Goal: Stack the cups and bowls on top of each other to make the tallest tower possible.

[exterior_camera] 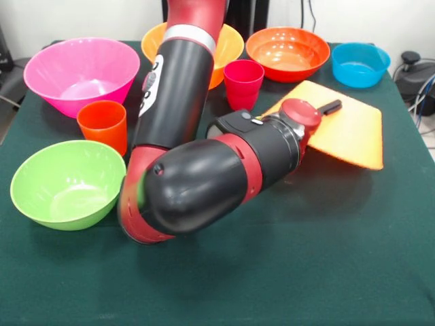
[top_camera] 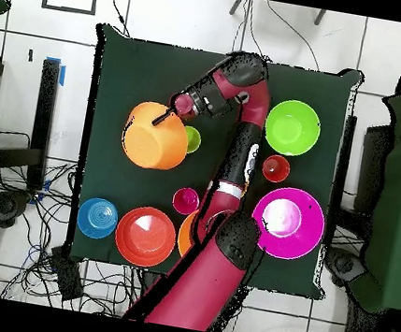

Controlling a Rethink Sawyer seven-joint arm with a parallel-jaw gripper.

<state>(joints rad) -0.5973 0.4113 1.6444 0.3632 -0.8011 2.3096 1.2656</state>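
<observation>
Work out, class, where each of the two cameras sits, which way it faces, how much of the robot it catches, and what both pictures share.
Front view: across the table from the robot, facing its side; the arm comes down from the top and bends toward an overturned orange bowl.
Overhead view: above the table, looking straight down, robot's base at the bottom; the arm shows, cut off at the bottom edge.
Shared: the arm, the overturned orange bowl, pink bowl and lime green bowl, turned half round between views.
</observation>
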